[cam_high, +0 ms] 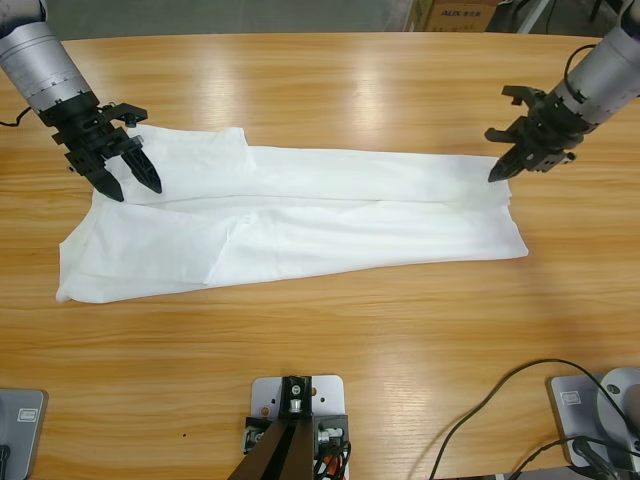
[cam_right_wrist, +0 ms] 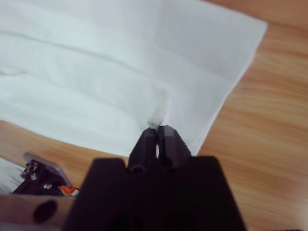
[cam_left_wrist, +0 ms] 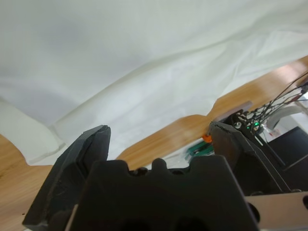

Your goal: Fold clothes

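lengthwise, t-shirt (cam_high: pixel 300 225) along table (cam_high: pixel 350 350)

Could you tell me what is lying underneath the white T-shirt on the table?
Only the wooden table shows around the folded T-shirt, which lies flat on it. Whatever its layers cover is hidden. The right claw pinches its edge; the left claw hangs open above it.

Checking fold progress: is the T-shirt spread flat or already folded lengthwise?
Folded lengthwise. The T-shirt lies as a long narrow band on the table, with layered edges running along its length in the high view.
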Robot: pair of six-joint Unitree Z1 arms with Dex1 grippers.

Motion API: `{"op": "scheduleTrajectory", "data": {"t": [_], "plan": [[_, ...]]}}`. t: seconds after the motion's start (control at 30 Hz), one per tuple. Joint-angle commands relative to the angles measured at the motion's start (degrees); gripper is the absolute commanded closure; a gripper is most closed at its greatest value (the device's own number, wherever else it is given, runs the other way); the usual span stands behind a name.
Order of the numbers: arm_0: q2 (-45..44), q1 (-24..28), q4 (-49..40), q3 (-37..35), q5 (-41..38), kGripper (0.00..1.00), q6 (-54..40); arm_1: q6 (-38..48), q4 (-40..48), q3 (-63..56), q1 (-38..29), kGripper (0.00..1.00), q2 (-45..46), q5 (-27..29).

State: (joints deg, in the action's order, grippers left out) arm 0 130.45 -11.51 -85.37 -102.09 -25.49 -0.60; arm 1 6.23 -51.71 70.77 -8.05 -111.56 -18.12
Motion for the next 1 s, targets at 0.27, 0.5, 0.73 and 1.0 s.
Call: {"op": "scheduleTrajectory", "data": {"t": [0.27, 0.5, 0.73, 1.0], "plan": [[-2.0, -0.3, 0.6, 2.1, -0.1, 0.197, -0.8, 6.3, -4.4, -1.5, -5.0, 1.000, 1.3, 0.5], [-2.8, -0.2, 0.6, 2.4, -0.2, 0.197, -0.8, 6.8, -7.7, -1.5, -2.6, 1.000, 1.3, 1.9], [-3.4, 0.5, 0.6, 2.7, -0.3, 0.197, -0.8, 5.5, -11.3, -0.3, -1.5, 1.000, -1.6, 2.3], [-4.4, 1.8, 0.6, 3.1, -0.3, 0.197, -0.8, 3.6, -15.1, 2.8, -1.4, 1.000, -8.0, 1.8]]}}
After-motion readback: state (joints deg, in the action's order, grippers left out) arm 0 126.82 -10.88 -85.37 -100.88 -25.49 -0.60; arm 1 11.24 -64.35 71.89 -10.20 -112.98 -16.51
